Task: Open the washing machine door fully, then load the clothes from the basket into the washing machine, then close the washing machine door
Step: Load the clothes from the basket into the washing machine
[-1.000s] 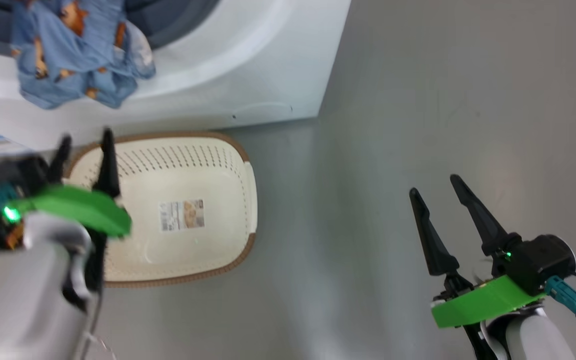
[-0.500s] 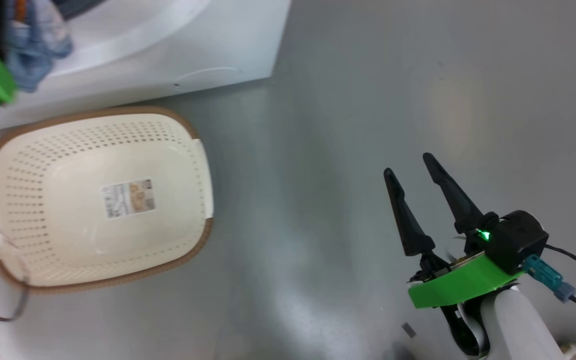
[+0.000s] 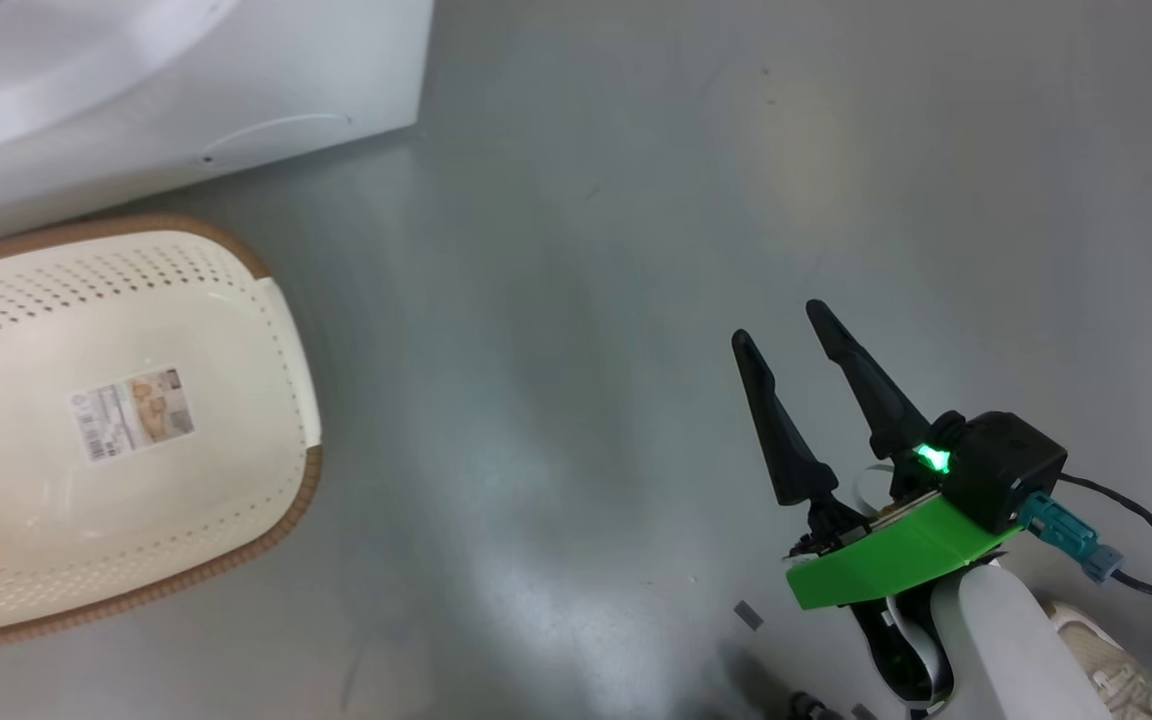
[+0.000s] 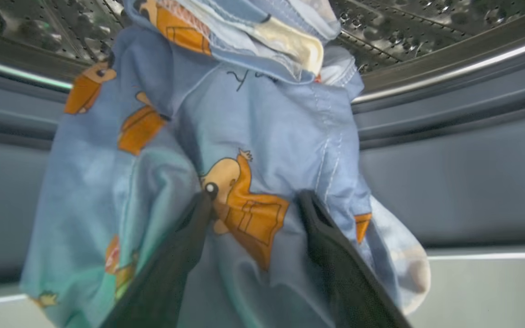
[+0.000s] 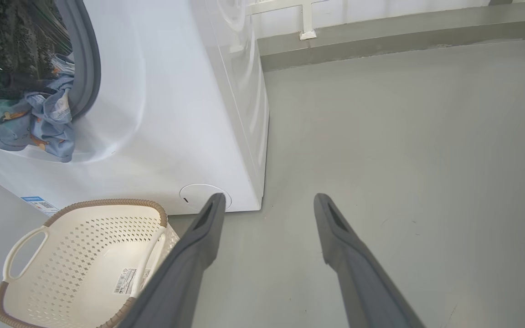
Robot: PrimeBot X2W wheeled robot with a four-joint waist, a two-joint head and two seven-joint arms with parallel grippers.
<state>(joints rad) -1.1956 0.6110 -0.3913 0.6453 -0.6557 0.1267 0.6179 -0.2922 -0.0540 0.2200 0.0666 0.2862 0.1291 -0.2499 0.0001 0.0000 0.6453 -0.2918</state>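
Fingers (image 4: pixel 171 269) of the left gripper (image 4: pixel 255 200) stand spread, unclenched, close before the light blue, orange-figured fabric clothes (image 4: pixel 271 123) draped over the grey-blue gasket (image 4: pixel 449 182) of the big white washing machine (image 5: pixel 162 100). Right gripper (image 3: pixel 778 325) likewise spread above grey floor (image 3: pixel 586 250). Cream-white perforated plastic basket (image 3: pixel 86 290) stands beside the machine.

Soft, even indoor light, no hard shadows.
A pale sheen lies on the grey floor (image 3: pixel 576 600) in the head view; the left wrist view is close and soft (its dark fingers (image 4: pixel 167 273) blurred), with glints on the steel drum (image 4: pixel 426 27).
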